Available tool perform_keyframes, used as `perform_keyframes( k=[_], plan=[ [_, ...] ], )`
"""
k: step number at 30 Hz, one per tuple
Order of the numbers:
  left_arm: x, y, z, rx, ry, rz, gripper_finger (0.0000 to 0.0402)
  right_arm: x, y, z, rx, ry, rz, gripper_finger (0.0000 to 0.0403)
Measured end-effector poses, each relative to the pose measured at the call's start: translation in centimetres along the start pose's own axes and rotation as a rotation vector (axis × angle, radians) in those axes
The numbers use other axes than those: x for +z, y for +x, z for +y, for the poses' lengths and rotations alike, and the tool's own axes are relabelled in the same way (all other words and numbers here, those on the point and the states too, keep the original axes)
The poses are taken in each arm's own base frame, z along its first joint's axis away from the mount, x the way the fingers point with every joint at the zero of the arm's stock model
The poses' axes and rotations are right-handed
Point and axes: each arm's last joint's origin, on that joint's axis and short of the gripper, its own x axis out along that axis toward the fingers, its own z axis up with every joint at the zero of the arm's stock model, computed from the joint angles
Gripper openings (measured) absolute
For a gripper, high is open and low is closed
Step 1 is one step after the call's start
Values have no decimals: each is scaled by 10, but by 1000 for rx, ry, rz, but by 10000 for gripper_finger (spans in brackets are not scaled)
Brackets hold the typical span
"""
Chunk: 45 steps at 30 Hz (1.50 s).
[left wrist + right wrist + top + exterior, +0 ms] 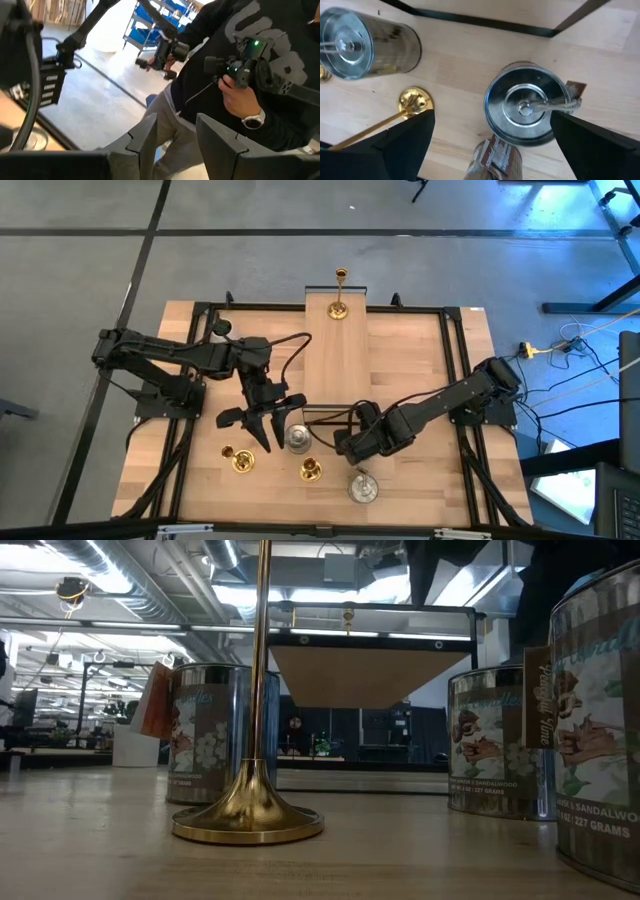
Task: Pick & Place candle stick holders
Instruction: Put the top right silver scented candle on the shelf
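Two silver holders show in the high view, one (297, 438) by my left gripper and one (363, 488) near the front edge. Two brass-gold holders (240, 460) (310, 470) stand on their round bases at the front, and a third (340, 308) stands at the far end of the middle board. My left gripper (262, 423) is open and empty, just left of the first silver holder. My right gripper (492, 114) is open above a silver holder (527, 107), one finger on either side, touching nothing. Another silver holder (355, 40) and a gold base (415, 100) lie beyond.
A raised wooden board (335, 360) runs down the table's middle inside a black frame (450, 380). A third labelled silver holder (495, 155) sits close under my right gripper. A person (240, 75) holding controllers stands beyond the table. Cables (570, 350) lie on the floor at the right.
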Motion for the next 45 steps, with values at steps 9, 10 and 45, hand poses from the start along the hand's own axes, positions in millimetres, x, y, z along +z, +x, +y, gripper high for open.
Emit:
perform_keyframes(
  k=[9, 10, 45],
  plan=[
    [-3, 0, 1, 8, 3, 18, 131, -1, 1, 1, 12, 2, 11, 400],
    [-3, 0, 1, 8, 5, 18, 131, -1, 2, 0, 6, 1, 15, 400],
    [-2, -3, 3, 26, 7, 11, 131, -3, 32, 1, -92, 5, 14, 400]
  ],
)
